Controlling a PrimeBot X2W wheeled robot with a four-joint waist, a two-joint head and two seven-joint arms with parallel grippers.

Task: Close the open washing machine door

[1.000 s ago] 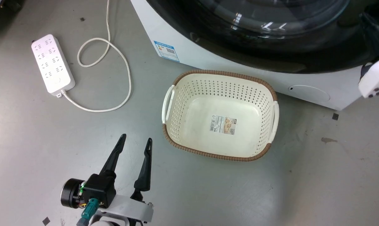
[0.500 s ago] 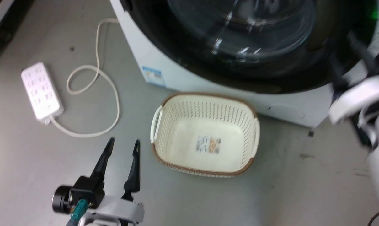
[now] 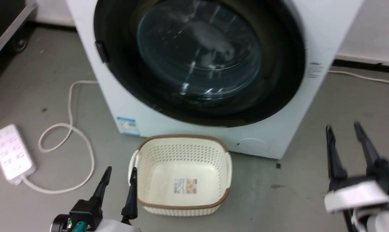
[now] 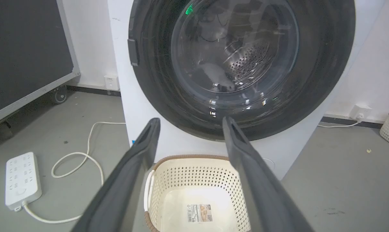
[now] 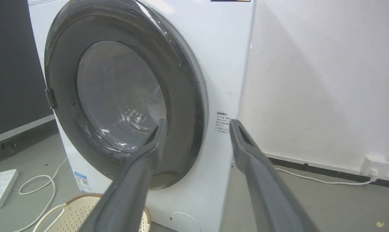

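Note:
The washing machine door (image 3: 197, 61) is a big glossy black ring around a bulging clear glass bowl. It lies flat against the front of the white machine (image 3: 323, 32), and the steel drum shows through the glass of the door (image 4: 239, 64). My left gripper (image 3: 121, 169) is open and empty at the lower left, low over the floor, and points at the machine (image 4: 191, 120). My right gripper (image 3: 342, 126) is open and empty at the lower right, apart from the machine. From the right wrist, the door (image 5: 117, 96) sits to the left beyond the gripper (image 5: 198, 121).
A cream basket with a brown rim (image 3: 181, 137) stands on the floor right in front of the machine, beside my left fingers. A white power strip (image 3: 9, 156) and its looped cable (image 3: 69, 129) lie at the left. A black wheeled panel (image 4: 23, 48) stands far left.
The head camera has tilted up, bringing most of the door into view. My right gripper has drawn away from the door's right edge and risen a little.

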